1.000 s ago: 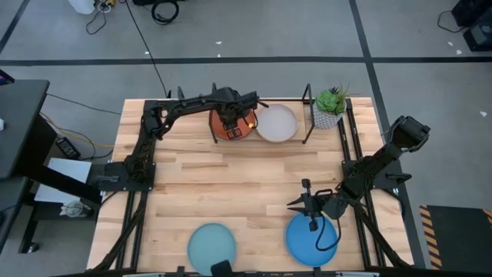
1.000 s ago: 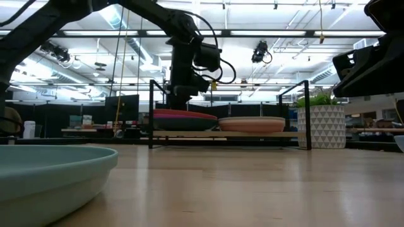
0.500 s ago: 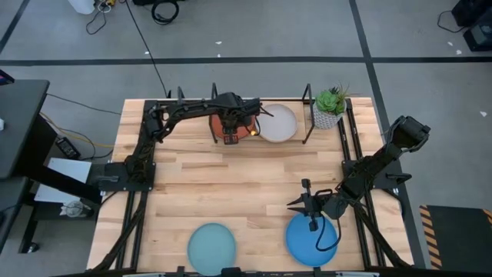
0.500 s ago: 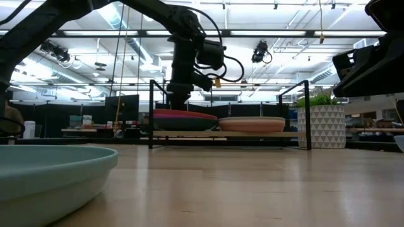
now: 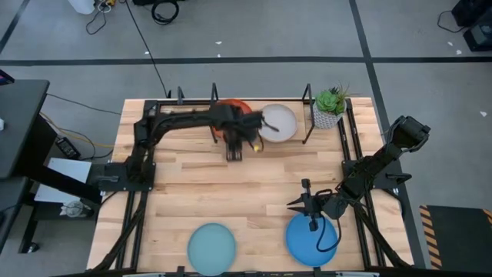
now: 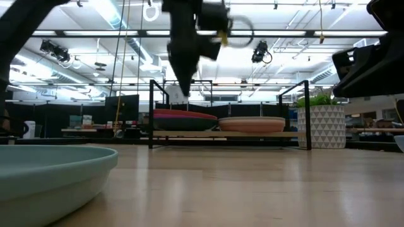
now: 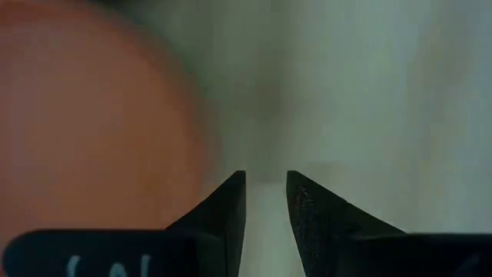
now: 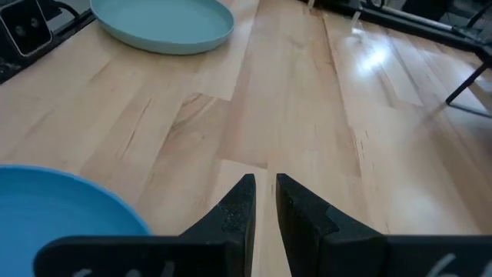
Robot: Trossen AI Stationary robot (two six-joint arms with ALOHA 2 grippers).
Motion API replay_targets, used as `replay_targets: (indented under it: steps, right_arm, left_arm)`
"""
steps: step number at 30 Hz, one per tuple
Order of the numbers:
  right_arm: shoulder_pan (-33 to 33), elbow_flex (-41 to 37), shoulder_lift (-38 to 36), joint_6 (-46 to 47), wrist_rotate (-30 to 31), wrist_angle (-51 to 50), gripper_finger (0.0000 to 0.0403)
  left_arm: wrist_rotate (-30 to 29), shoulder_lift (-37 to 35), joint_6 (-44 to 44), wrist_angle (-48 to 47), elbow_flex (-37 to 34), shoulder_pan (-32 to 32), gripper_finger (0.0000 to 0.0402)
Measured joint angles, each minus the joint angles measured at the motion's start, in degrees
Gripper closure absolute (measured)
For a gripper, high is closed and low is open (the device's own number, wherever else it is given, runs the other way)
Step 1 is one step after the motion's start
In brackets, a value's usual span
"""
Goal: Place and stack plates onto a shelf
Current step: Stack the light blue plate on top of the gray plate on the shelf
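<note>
My left gripper (image 5: 234, 152) (image 6: 185, 88) (image 7: 265, 181) hangs just in front of the shelf (image 6: 307, 113), pointing down, its fingers a narrow gap apart with nothing between them. On the shelf's left half lies a stack topped by the orange plate (image 5: 237, 105) (image 6: 183, 113) (image 7: 92, 123), with magenta and dark teal plates under it. On the right half the cream plate (image 5: 280, 123) rests on a peach-tan one (image 6: 252, 124). My right gripper (image 5: 296, 204) (image 8: 264, 185) waits slightly open above the table beside the bright blue plate (image 5: 311, 240) (image 8: 61, 200). The pale teal plate (image 5: 211, 248) (image 8: 163, 23) lies flat at the near edge.
A small green potted plant (image 5: 330, 108) (image 6: 322, 126) stands right of the shelf at the far edge. Bare wooden tabletop (image 5: 231, 192) stretches between the shelf and the two plates near the front. Black frame rails run along the table's left and right sides.
My left gripper has drawn back from above the orange plate on the shelf, rising and moving toward the near edge until it hangs in front of the rack. The orange plate stays on its stack. My right arm has kept still.
</note>
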Motion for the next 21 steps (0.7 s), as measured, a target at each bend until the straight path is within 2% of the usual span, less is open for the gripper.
replay_targets:
  steps: [3, 6, 13, 21]
  right_arm:
    - [-0.1, 0.0, 0.0, -2.3, 0.1, 0.2, 0.0344]
    - [-0.7, 0.0, 0.0, -4.5, 0.1, 0.3, 0.0344]
    - [-3.4, 0.0, 0.0, -10.0, 0.1, 3.2, 0.0344]
    - [-6.6, 0.0, 0.0, -11.9, -1.8, 3.6, 0.0344]
  left_arm:
    - [6.9, -1.9, -8.3, 0.1, 0.0, -5.2, 0.0299]
    - [8.9, -2.0, -15.0, 0.0, 0.0, -11.4, 0.0299]
    - [8.6, -1.4, -23.3, 0.5, -0.1, -25.6, 0.0299]
    - [1.3, -0.8, -36.1, 1.2, -0.1, -37.6, 0.0299]
